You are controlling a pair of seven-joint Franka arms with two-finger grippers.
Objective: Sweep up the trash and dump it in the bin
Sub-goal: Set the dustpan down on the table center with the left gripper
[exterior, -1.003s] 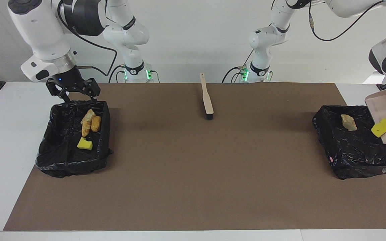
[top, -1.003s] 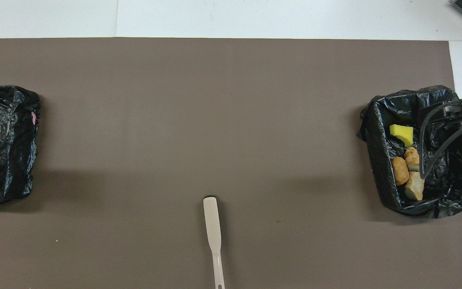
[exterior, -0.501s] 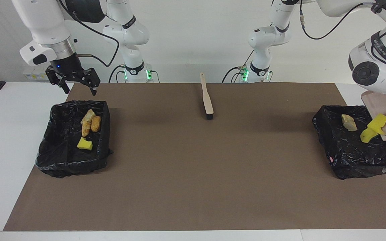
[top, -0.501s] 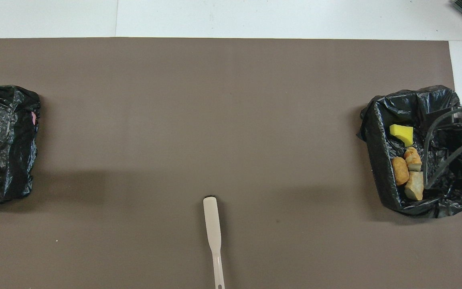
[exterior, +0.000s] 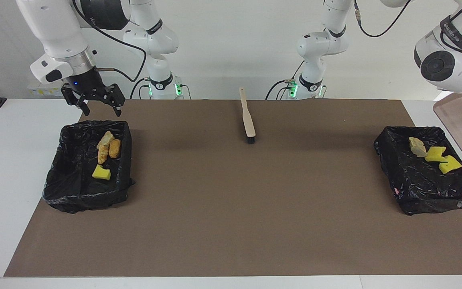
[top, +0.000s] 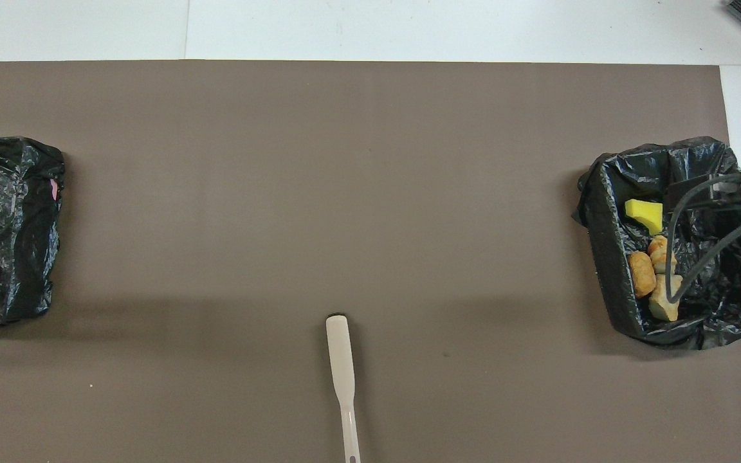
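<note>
- Where the facing view's right edge cuts the scene, a beige dustpan is seen tilted above the bin at the left arm's end of the table; the left gripper itself is out of frame, so the state of its jaws cannot be told.
- Inside that bin, at the frame's middle right, three pieces of trash are found together — a pale bread-like lump and two yellow chunks just beside it.
- The right gripper is held at the upper left of the facing view, above the robot-side rim of the other bin; its fingers are spread apart and nothing is gripped.
- In this bin a yellow piece and several golden-brown lumps are seen; in the overhead view they sit at the middle right.
- The brush is laid on the brown mat at top centre of the facing view — handle toward the robots, untouched.
</note>
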